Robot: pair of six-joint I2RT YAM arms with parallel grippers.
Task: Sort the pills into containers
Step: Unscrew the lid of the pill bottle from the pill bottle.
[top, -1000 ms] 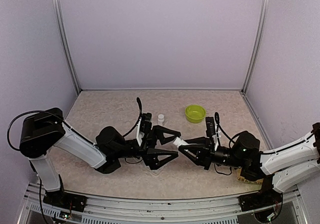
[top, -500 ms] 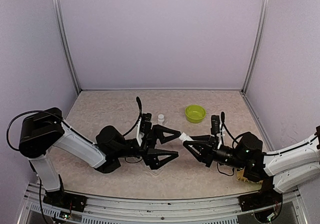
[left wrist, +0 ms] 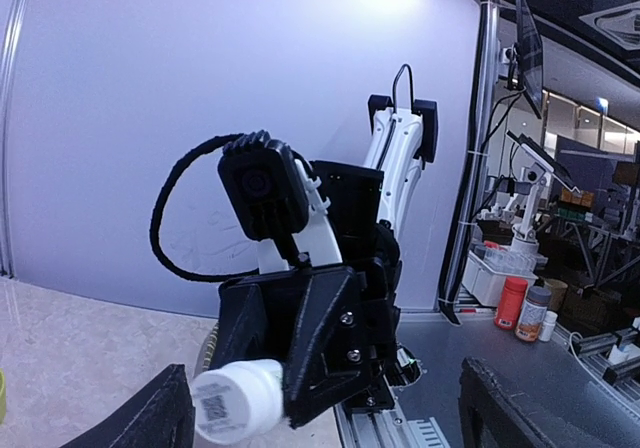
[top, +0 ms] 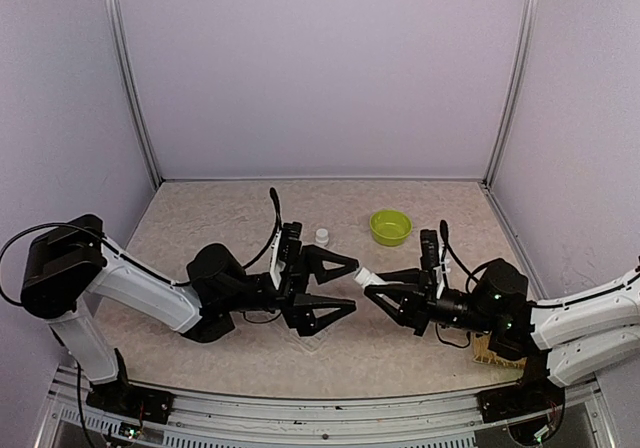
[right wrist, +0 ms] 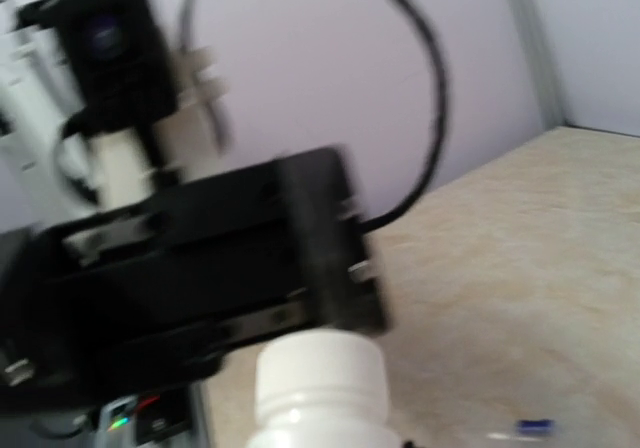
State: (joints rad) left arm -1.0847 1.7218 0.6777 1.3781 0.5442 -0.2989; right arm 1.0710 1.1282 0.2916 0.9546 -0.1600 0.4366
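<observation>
Lilac booth, beige tabletop [top: 200,218], midair handoff?
Guessing uncapping next: right hand [top: 372,288] clenched on white bottle [top: 361,277], aimed into the left hand [top: 352,285], spread wide, gripping nothing.

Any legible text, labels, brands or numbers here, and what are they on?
No text is readable.
Label on the white bottle held by the right gripper: a dark code-like patch, too small to read.
Labels on the red bottle and brown bottle outside the cell: too small.
</observation>
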